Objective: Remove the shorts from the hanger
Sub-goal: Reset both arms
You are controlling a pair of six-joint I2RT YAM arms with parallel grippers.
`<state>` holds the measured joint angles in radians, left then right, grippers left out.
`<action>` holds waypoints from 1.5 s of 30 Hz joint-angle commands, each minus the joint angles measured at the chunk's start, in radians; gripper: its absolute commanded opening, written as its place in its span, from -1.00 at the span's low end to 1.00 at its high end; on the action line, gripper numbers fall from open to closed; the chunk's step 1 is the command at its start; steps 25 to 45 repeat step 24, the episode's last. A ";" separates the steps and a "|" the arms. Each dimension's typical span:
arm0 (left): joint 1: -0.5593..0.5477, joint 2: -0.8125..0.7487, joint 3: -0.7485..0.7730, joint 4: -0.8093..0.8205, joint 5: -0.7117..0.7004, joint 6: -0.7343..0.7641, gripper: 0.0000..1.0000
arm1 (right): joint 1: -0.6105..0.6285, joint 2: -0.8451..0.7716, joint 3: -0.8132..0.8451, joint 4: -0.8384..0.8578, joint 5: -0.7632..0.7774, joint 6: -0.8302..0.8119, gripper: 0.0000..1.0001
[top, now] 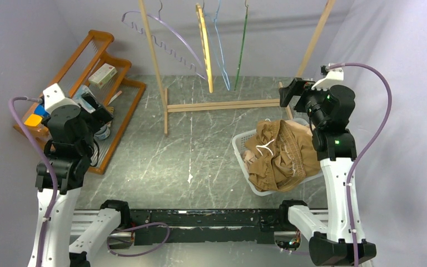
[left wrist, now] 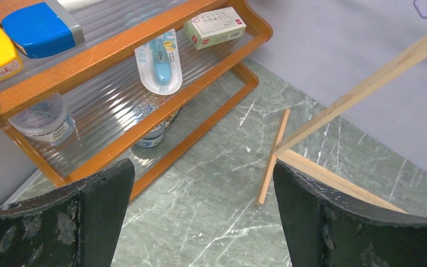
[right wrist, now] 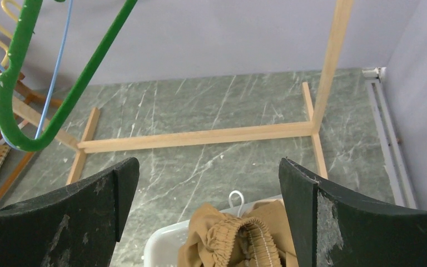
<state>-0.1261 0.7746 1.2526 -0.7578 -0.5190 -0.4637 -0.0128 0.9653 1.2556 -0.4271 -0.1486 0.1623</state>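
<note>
The tan-brown shorts (top: 281, 154) with a white drawstring lie heaped in a white basket (top: 239, 146) at the right. A bit of pale beige cloth (top: 251, 161) shows under them. The navy and olive shorts are hidden. Four hangers hang bare on the wooden rack (top: 222, 104): purple (top: 164, 34), yellow (top: 204, 53), blue (top: 220, 55), green (top: 240, 53). My right gripper (top: 290, 92) is open and empty, above the basket's far edge; its view (right wrist: 207, 167) shows the shorts' waistband (right wrist: 244, 239) below. My left gripper (top: 101, 111) (left wrist: 203, 172) is open and empty beside the shelf.
An orange wooden shelf (top: 119, 119) with small boxes and jars stands at the left, also in the left wrist view (left wrist: 161, 111). The rack's foot (left wrist: 272, 156) and cross bar (right wrist: 200, 136) lie on the marbled green table. Grey walls enclose the sides.
</note>
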 commanded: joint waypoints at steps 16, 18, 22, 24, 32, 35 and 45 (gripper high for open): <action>0.007 -0.015 -0.048 0.004 0.000 0.028 0.97 | 0.002 -0.021 -0.021 0.003 0.077 0.098 1.00; 0.006 -0.015 -0.041 -0.004 0.004 0.026 0.96 | 0.003 -0.028 -0.026 0.014 0.097 0.117 1.00; 0.006 -0.015 -0.033 -0.010 0.007 0.016 0.97 | 0.016 0.009 0.011 -0.026 0.137 0.164 1.00; 0.007 -0.015 -0.032 -0.012 0.013 0.015 0.97 | 0.037 0.003 0.002 -0.016 0.156 0.157 1.00; 0.007 -0.015 -0.032 -0.012 0.013 0.015 0.97 | 0.037 0.003 0.002 -0.016 0.156 0.157 1.00; 0.007 -0.015 -0.032 -0.012 0.013 0.015 0.97 | 0.037 0.003 0.002 -0.016 0.156 0.157 1.00; 0.007 -0.015 -0.032 -0.012 0.013 0.015 0.97 | 0.037 0.003 0.002 -0.016 0.156 0.157 1.00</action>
